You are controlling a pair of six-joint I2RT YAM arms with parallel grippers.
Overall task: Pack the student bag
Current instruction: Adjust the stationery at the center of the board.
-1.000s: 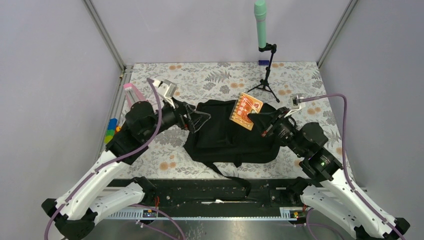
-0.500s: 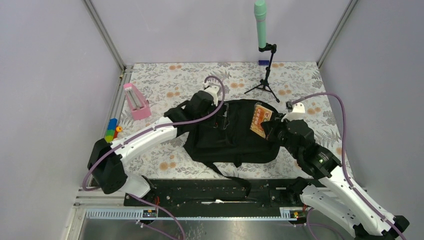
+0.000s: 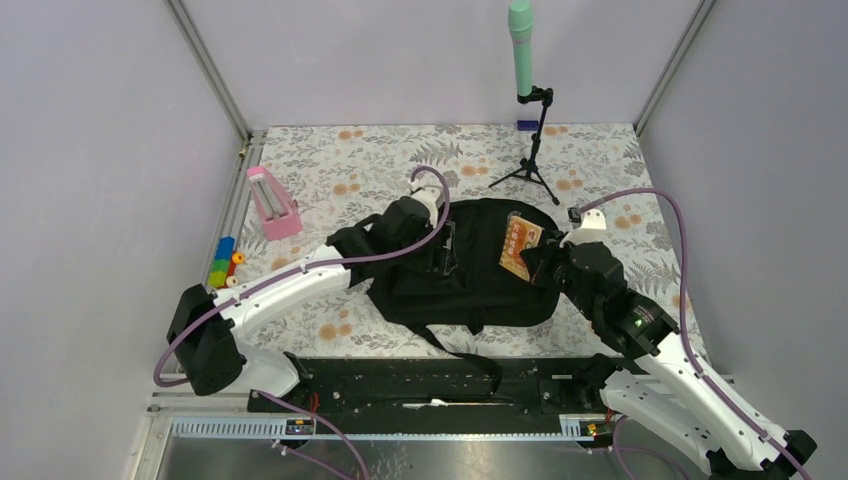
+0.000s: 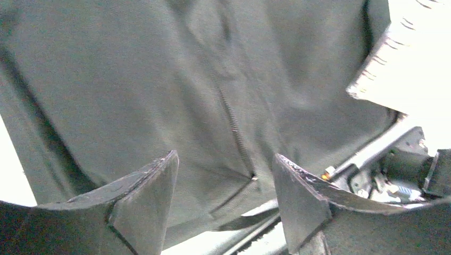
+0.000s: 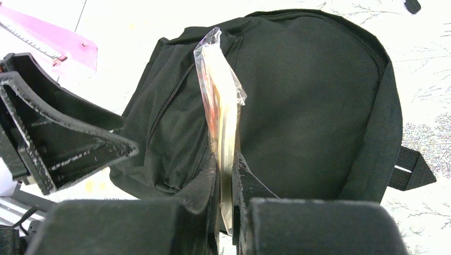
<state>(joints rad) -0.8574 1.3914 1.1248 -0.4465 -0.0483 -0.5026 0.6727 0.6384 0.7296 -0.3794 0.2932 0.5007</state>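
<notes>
The student bag (image 3: 470, 285) is a black backpack lying flat in the middle of the table. My left gripper (image 3: 446, 248) hovers over its upper middle. In the left wrist view this gripper (image 4: 223, 180) is open, its fingers (image 4: 146, 204) astride a zip seam (image 4: 234, 127) with nothing pinched. My right gripper (image 3: 535, 263) is shut on an orange book in clear plastic wrap (image 3: 519, 245), held on edge above the bag's right side. The right wrist view shows the book (image 5: 220, 111) upright between my jaws (image 5: 227, 186), over the bag (image 5: 314, 90).
A pink stand (image 3: 272, 200) and coloured blocks (image 3: 224, 263) sit at the left edge. A black tripod (image 3: 530, 165) carrying a green cylinder stands at the back. A bag strap (image 3: 465, 350) trails toward the front rail. The left gripper (image 5: 64, 135) shows close beside the book.
My left arm has come down toward the bag, and its jaws have narrowed somewhat. My right gripper has turned the book on edge and lowered it toward the bag.
</notes>
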